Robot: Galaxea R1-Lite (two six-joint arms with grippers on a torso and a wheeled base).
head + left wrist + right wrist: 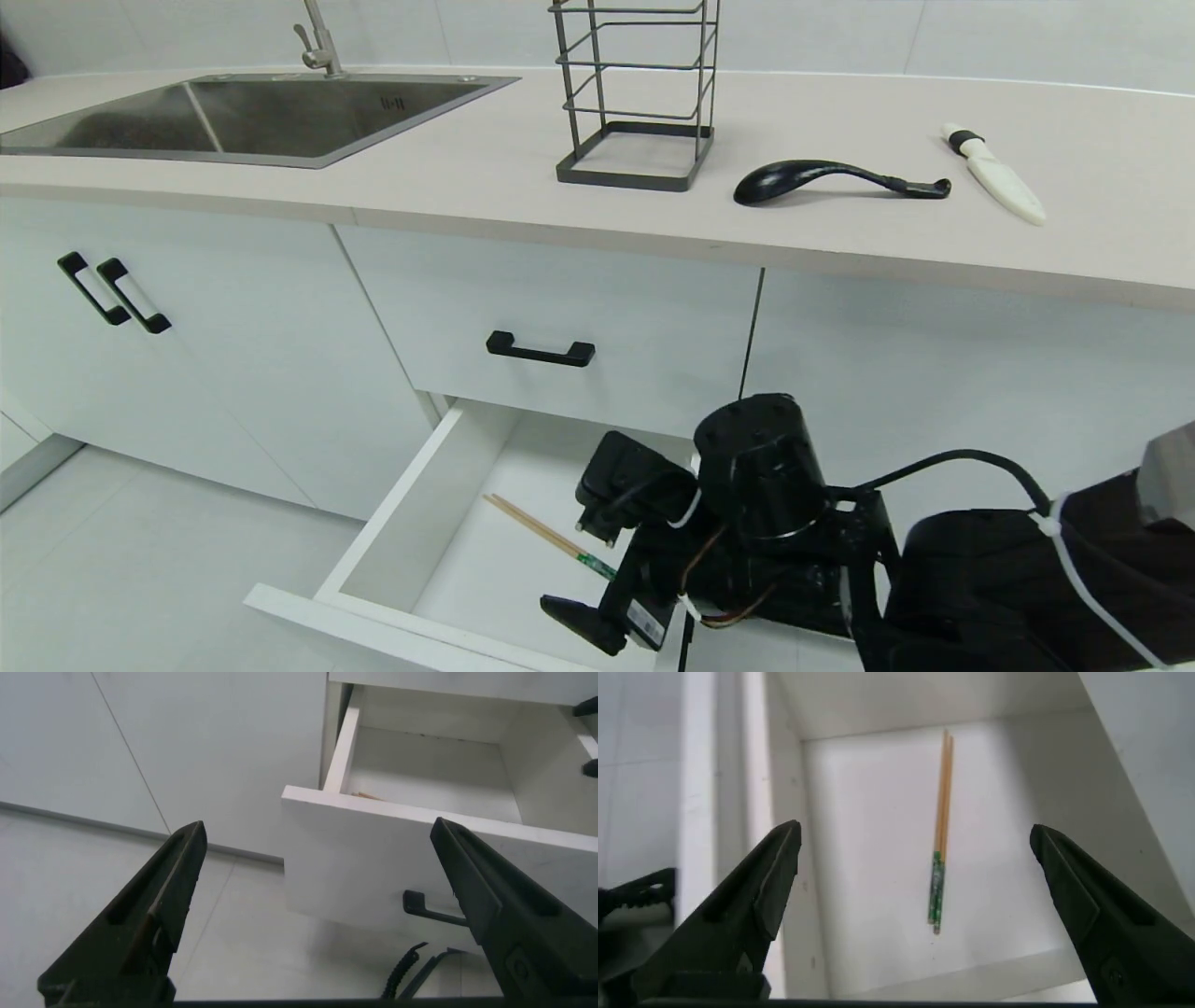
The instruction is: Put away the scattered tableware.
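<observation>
A pair of wooden chopsticks [546, 537] [941, 821] with green ends lies on the floor of the open white drawer [392, 523] [374, 859]. My right gripper [607, 597] [915, 840] hangs open just above the drawer's front part, with the chopsticks below and between its fingers and nothing held. On the countertop a black ladle [822, 177] lies to the right of a wire rack, and a white knife [994, 175] lies farther right. My left gripper [318, 835] is open and empty, low in front of the drawer's front panel.
A dark wire rack [639, 140] stands mid-counter and a steel sink [252, 112] with a tap is at the left. Closed cabinet doors are to the left of the open drawer, and a closed upper drawer with a black handle [540, 351] sits above it. The floor is pale tile.
</observation>
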